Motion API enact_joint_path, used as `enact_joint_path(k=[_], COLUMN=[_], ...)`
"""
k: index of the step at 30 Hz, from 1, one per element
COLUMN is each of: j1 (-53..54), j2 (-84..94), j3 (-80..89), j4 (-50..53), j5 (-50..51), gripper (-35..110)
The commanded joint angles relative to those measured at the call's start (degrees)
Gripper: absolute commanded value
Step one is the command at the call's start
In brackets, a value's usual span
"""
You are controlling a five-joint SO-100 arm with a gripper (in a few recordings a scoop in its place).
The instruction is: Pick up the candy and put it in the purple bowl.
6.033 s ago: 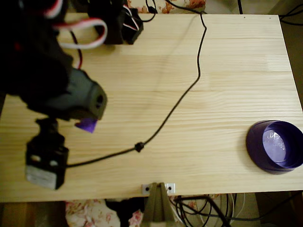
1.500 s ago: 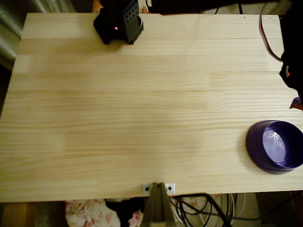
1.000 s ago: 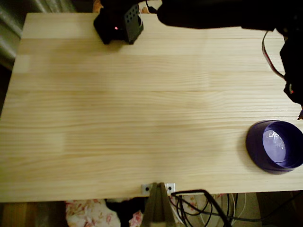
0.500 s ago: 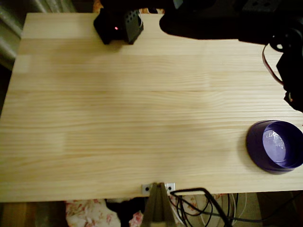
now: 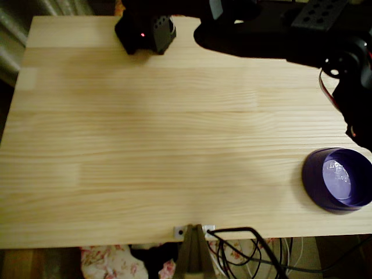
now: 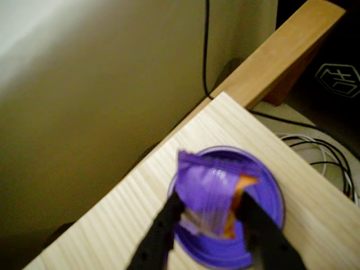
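1. Looking down in the overhead view, the pale wooden table carries the purple bowl at its right edge, near the front corner, with its lighter violet inside showing. The black arm stretches along the back edge from its base toward the right side, where its dark wrist section hangs just behind the bowl. Cables trail below the table's front edge.

2. Riding on the wrist, the second camera looks down past the gripper, whose two black fingers are clamped on the candy. The shiny purple wrapper, with an orange patch on its right side, sticks up between the fingers and is held directly above the bowl's round opening, which sits just below it on the tabletop. A beige wall stands beyond the table's edge, and a black cable hangs down along it.
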Motion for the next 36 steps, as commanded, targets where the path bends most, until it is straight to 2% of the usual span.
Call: enact_joint_path(k=[1,13,22,24,31,36], j1=[0.35,1.05,1.05,1.05,2.29,4.48], j2=[3.25,2.99,3.25,3.69,9.4,13.01], j3=[-7.91,-8.0,-8.0,-8.0,-7.82,-7.82], j4=[-1.14,-0.88,-0.7,0.09,7.82,16.44], j5=[1.14,1.58,1.23,1.05,-2.64,-5.62], gripper=[9,29,31,28,1,0])
